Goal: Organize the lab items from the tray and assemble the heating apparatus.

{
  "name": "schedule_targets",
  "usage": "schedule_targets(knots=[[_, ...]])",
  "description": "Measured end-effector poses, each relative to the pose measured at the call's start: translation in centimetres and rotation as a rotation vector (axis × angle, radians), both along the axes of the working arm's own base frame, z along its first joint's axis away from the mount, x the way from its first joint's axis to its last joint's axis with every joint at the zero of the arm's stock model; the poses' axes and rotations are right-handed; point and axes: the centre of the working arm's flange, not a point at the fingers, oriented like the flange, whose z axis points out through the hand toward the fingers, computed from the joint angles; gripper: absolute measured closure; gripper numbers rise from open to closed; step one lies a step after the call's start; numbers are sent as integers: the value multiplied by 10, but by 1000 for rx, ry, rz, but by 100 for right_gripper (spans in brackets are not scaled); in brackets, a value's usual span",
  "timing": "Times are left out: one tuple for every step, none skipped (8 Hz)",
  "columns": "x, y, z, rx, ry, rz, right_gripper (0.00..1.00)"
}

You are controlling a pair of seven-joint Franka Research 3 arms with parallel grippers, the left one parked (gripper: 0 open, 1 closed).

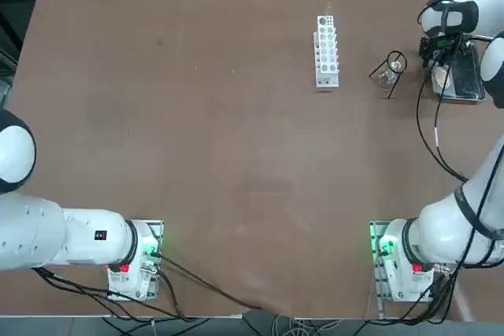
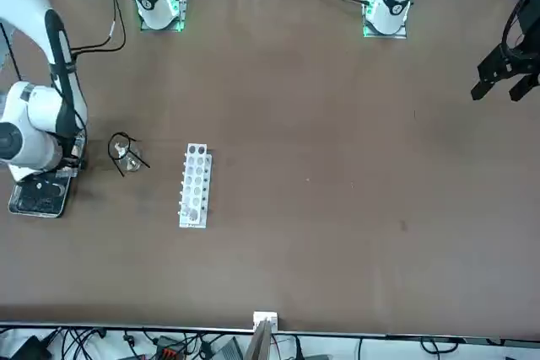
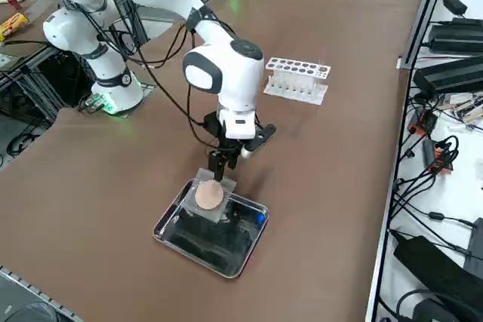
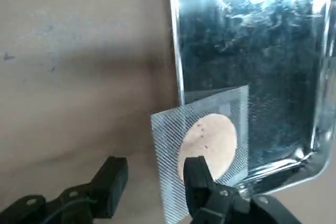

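**Right wrist view: mesh square still at the tray, my jaws over it**

Item 1, grey mesh square (image 4: 202, 145): lies tilted across one long rim of the tray (image 4: 315, 145), part over the dark floor, part overhanging the tabletop (image 4: 79, 66).
Item 2, tray: near the tabletop's right edge, toward the far corner.
Item 3, glass burner (image 1: 385, 77) with wire tripod (image 1: 394, 63) standing over it: between the tray and the white rack (image 1: 327, 50).
Item 4, my right gripper (image 4: 152, 177): jaws spread, holding nothing, one finger above the mesh, the other off its edge.

Risk, as I judge it: closing off-centre could tip the thin mesh off the rim, or pinch the rim with it.
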Motion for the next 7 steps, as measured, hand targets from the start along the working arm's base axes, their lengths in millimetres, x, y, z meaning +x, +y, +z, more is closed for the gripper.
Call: schedule_targets(knots=[[-1,0,-4,-5,11,6,34],[-2,-1,-8,-17,23,18,34],[-3,-2,-12,-31,33,33,34],[-4,-4,-15,-42,43,44,33],[-5,-5,-18,-48,52,51,34],[-6,-6,-21,-51,59,53,34],[-7,-7,-25,-56,66,59,34]])
